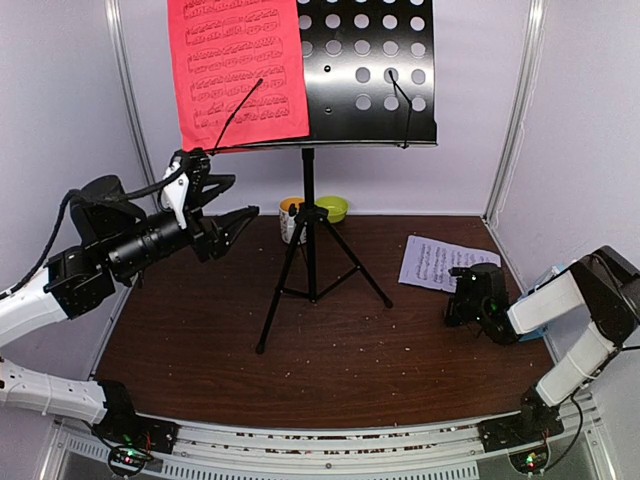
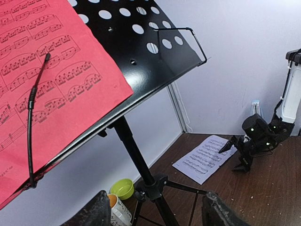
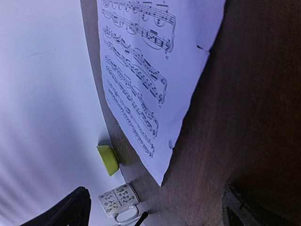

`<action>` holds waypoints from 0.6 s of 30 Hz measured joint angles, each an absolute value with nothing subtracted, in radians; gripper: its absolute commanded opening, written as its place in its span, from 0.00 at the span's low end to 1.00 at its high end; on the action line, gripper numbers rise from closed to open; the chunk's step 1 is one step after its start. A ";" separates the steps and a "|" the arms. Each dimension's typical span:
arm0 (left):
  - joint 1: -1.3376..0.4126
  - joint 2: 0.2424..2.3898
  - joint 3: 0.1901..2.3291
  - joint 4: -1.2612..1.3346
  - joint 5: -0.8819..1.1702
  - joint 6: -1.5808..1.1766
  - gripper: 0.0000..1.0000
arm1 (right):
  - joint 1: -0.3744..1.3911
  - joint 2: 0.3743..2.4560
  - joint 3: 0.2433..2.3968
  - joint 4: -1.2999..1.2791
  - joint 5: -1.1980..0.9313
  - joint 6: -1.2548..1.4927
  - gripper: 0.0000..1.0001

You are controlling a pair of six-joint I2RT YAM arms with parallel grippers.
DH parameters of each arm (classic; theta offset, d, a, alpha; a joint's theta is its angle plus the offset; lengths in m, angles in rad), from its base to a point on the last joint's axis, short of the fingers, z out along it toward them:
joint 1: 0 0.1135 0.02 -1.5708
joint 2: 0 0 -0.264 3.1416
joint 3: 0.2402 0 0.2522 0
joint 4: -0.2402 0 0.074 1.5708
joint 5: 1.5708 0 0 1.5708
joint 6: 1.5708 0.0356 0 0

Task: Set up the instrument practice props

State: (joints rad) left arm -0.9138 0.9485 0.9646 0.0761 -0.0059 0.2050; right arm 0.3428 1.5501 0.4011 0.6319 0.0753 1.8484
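Pale walls (image 1: 60,90), dk wood table (image 1: 200,350), metal posts (image 1: 517,100)

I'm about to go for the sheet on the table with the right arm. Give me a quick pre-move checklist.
1. Red page on the stand desk, under its wire clip: ok.
2. Pale page flat on the table, nothing on it: ok.
3. Right pincer open, empty, near that page: ok.
4. Left pincer open, empty: ok.
5. Desk's right half bare: ok.
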 measured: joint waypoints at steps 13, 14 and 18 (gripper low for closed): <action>-0.914 0.913 0.923 0.097 -0.006 0.196 0.68 | 0.359 1.618 0.522 0.512 0.125 1.971 0.94; -0.914 0.913 0.923 0.097 -0.007 0.196 0.68 | 0.359 1.625 0.533 0.505 0.133 1.974 0.94; -0.914 0.912 0.921 0.097 -0.013 0.197 0.69 | 0.359 1.657 0.561 0.505 0.160 1.984 0.92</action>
